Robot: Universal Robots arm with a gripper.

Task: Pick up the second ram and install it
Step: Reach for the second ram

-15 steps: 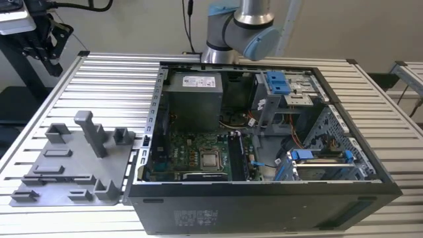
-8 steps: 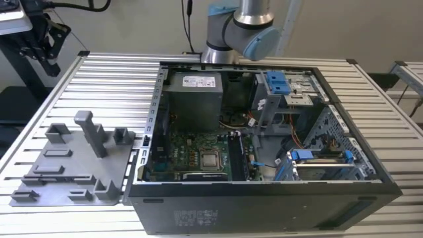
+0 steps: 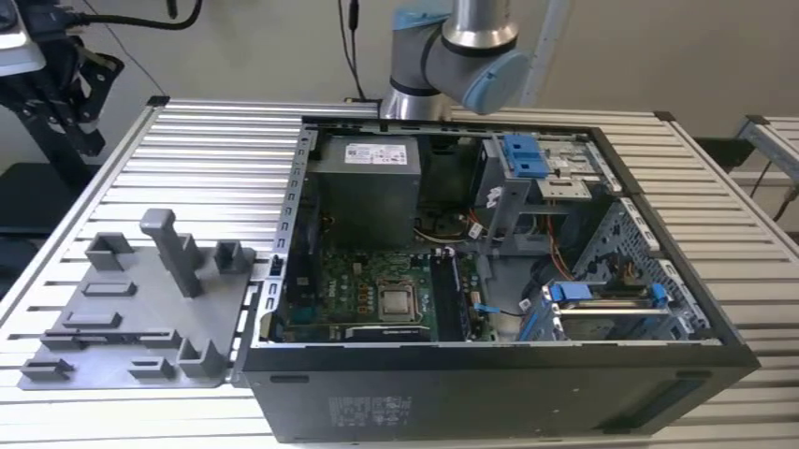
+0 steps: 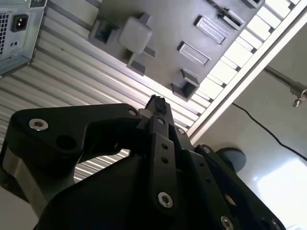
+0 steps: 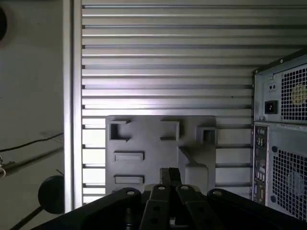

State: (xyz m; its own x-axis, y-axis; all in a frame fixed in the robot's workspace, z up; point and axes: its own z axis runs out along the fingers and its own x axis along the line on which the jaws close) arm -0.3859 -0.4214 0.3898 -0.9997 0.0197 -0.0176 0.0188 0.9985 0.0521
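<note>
The second ram is in view, held between two holders on the fixture plate. My gripper (image 5: 170, 176) hangs high over the slatted table, its two black fingers brought together at the tip with nothing between them, as the second wrist view also shows of the gripper (image 4: 156, 103). Below it lies the grey fixture plate (image 5: 158, 139) with upright posts, two of its holders bearing the thin ram in the exterior view of the fixture plate (image 3: 125, 318). The open computer case (image 3: 500, 374) holds the green circuit board (image 3: 362, 281) with long black slots (image 3: 452, 295). The arm (image 3: 456, 56) stands behind the case.
The case's rear panel (image 5: 283, 134) with its fan grilles stands beside the plate. Blue-latched drive cages (image 3: 600, 299) and loose cables fill the case's right half. The table edge (image 5: 72, 96) runs near the plate, floor and a cable beyond. A black stand (image 3: 50, 103) sits at the exterior view's far left.
</note>
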